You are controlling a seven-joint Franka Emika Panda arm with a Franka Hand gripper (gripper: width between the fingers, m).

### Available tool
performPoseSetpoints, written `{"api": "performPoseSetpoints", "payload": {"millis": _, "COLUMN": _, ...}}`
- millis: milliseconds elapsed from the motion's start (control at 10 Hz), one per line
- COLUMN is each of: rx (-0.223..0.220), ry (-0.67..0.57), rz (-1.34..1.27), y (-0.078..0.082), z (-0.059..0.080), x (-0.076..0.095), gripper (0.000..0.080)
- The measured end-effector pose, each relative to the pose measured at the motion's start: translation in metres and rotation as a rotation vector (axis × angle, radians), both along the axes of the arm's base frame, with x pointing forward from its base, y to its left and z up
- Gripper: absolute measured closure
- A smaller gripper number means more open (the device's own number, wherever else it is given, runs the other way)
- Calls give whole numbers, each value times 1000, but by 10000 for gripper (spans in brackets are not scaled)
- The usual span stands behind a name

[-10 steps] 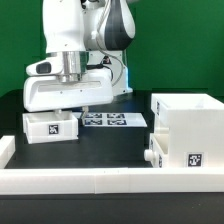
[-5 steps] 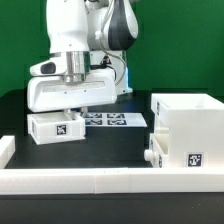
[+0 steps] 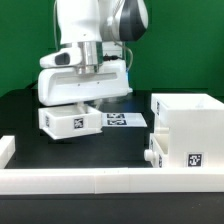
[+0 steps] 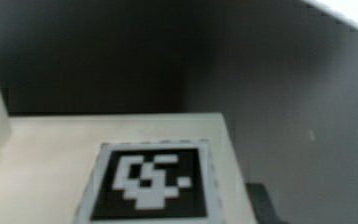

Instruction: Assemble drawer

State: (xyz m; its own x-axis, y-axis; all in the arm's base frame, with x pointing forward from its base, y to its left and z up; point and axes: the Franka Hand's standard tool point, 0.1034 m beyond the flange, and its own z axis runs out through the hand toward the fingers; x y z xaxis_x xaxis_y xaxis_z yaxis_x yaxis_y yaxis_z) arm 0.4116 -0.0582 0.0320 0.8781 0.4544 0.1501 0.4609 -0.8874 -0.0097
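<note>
A small white drawer box (image 3: 70,121) with a black marker tag on its front hangs just above the black table at the exterior view's left. My gripper (image 3: 84,104) reaches down onto its top and is shut on it; the fingertips are hidden behind the box. The larger open white drawer housing (image 3: 186,132) stands at the exterior view's right, with a tag on its front and a knob on its left side. In the wrist view the box's white face and its tag (image 4: 155,182) fill the lower part, with dark table beyond.
The marker board (image 3: 124,120) lies on the table behind the small box, between it and the housing. A long white rail (image 3: 100,180) runs along the front edge, with a short white end piece (image 3: 5,150) at the exterior view's far left.
My gripper and the small drawer box have moved together toward the exterior view's right and slightly up. The housing has not moved.
</note>
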Motion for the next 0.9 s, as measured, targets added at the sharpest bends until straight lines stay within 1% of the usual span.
{"api": "performPoseSetpoints", "payload": {"millis": 100, "rx": 6, "ry": 13, "rz": 44, "y": 7, "z": 7, "x": 16, "gripper": 758}}
{"api": "performPoseSetpoints", "payload": {"millis": 300, "rx": 22, "ry": 43, "rz": 81, "y": 6, "z": 17, "x": 38, "gripper": 758}}
{"api": "performPoseSetpoints", "payload": {"millis": 400, "rx": 34, "ry": 74, "rz": 91, "y": 11, "z": 20, "x": 43, "gripper": 758}}
{"api": "performPoseSetpoints", "payload": {"millis": 700, "rx": 27, "ry": 62, "rz": 148, "y": 10, "z": 17, "x": 42, "gripper": 757}}
{"api": "performPoseSetpoints", "payload": {"millis": 800, "rx": 15, "ry": 53, "rz": 250, "y": 9, "z": 17, "x": 42, "gripper": 757}}
{"api": "performPoseSetpoints", "payload": {"millis": 900, "rx": 4, "ry": 40, "rz": 335, "y": 7, "z": 17, "x": 48, "gripper": 757}}
